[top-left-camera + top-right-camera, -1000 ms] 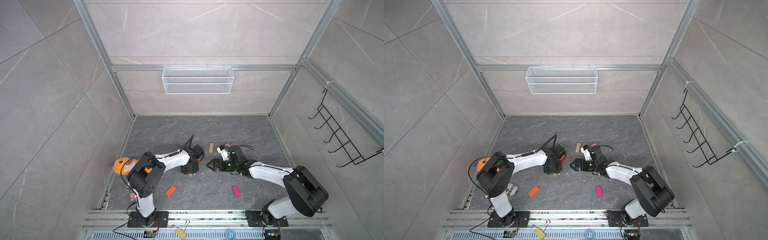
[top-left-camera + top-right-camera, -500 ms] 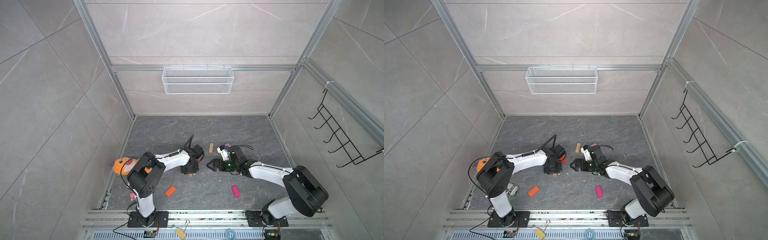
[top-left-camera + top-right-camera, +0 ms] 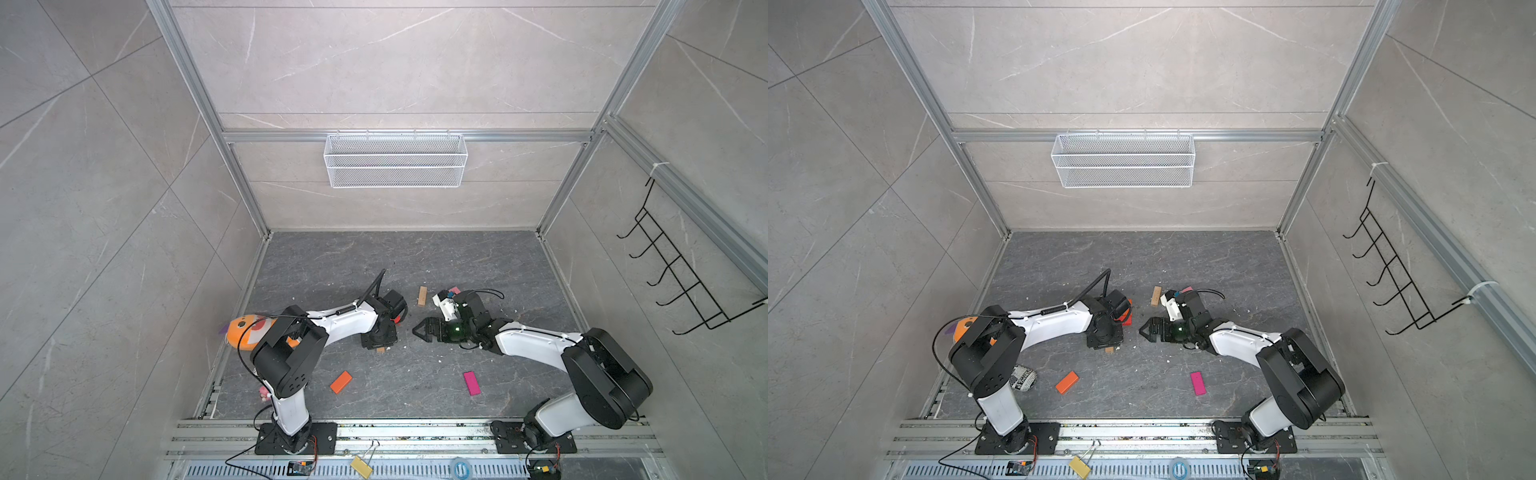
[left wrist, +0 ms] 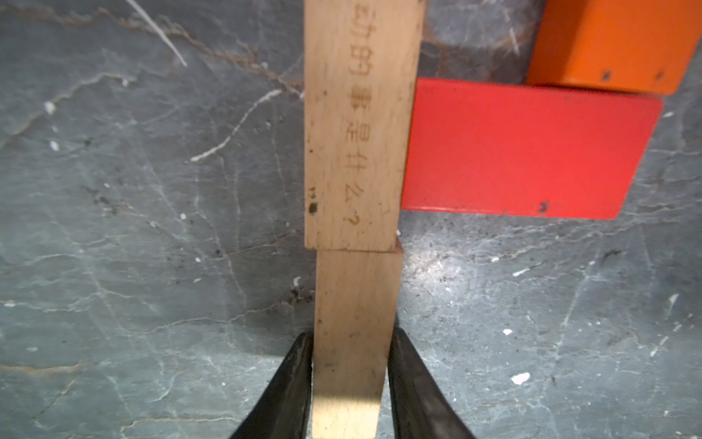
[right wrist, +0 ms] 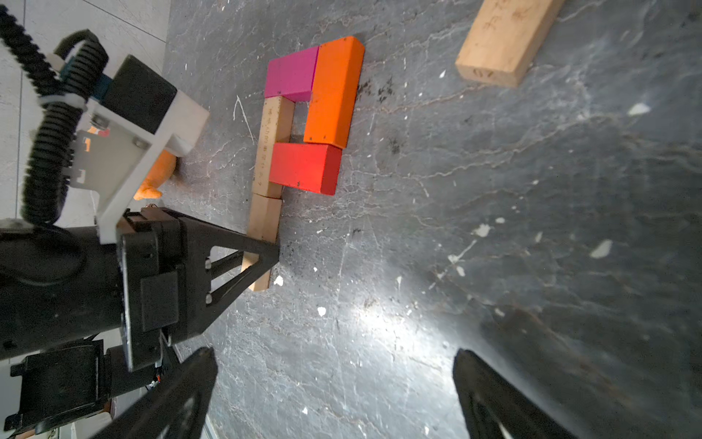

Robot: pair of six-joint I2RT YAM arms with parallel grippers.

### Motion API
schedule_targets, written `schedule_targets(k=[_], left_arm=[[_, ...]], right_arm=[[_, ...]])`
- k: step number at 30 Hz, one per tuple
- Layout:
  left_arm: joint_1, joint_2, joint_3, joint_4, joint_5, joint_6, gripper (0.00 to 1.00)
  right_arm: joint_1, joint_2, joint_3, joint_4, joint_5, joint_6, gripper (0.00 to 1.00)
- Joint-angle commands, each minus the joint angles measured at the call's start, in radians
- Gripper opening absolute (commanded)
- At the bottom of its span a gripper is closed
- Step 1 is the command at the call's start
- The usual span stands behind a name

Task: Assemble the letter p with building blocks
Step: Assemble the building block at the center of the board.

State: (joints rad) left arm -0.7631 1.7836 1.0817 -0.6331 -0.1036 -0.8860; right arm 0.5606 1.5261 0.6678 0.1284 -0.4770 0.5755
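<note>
Tan stem block (image 4: 357,296) sits clamped in left pincer (image 4: 351,336); right pincer (image 5: 334,353) gapes near a loose wooden block (image 5: 505,38).

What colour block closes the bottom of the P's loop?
Red block, clearest in the right wrist view.

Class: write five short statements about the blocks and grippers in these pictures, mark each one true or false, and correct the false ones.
1. The left gripper is shut on the plain wooden block at the stem's end. True.
2. The right gripper grips something. False: its jaws stand wide open and empty.
3. The red block touches the lettered wooden block. True.
4. The loop is all red. False: a magenta block and an orange block form it too.
5. A loose orange block lies apart from the letter P. True.
</note>
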Motion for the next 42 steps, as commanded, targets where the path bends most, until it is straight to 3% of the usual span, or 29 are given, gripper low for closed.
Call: schedule_targets(k=[1,42], left_arm=[[0.008,0.01,-0.01,-0.036,-0.01,-0.015,0.38],[0.043,0.076,0.067,-0.025,-0.007,0.044,0.4]], right_arm=[[0.0,0.009,0.021,-0.003,-0.011,-0.006,1.0],[0.002,-0.003,0.025,-0.022,-0.009,-0.012,1.0]])
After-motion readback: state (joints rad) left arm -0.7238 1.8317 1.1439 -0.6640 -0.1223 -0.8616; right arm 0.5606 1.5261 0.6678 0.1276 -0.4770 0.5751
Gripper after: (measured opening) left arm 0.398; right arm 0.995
